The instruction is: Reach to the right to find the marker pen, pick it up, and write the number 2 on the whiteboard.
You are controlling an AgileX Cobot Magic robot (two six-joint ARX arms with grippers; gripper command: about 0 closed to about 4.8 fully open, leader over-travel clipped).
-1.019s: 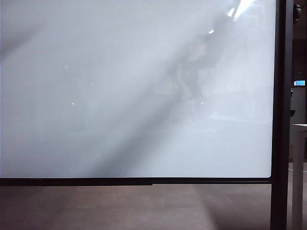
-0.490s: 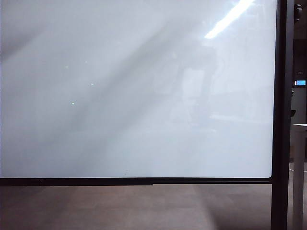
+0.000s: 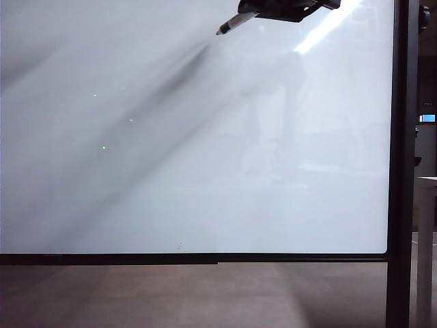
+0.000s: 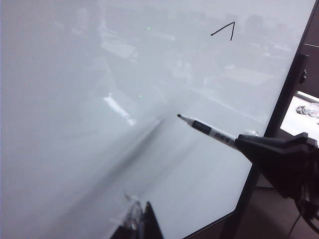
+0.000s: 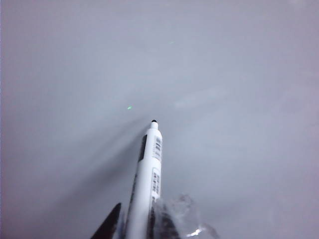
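The whiteboard (image 3: 171, 137) fills the exterior view, its black frame running along the bottom and down the right side. A half-second earlier nothing stood in front of it; now the right hand (image 3: 263, 12) has swung in at the top edge, right of centre. It is closed on the marker pen (image 3: 234, 23), gripping the rear of the barrel — the dark tip points down and to the left, close to the board, though whether it touches cannot be told. The right wrist view shows the same pen (image 5: 147, 174) held between the fingers, tip toward the board.

In the left wrist view a small angular black stroke (image 4: 224, 30) sits well above the pen tip — whether it is part of the number 2 is unclear. The left hand (image 4: 139, 221) shows only a sliver; its opening cannot be told. The pickup looks done; writing is the step in hand.
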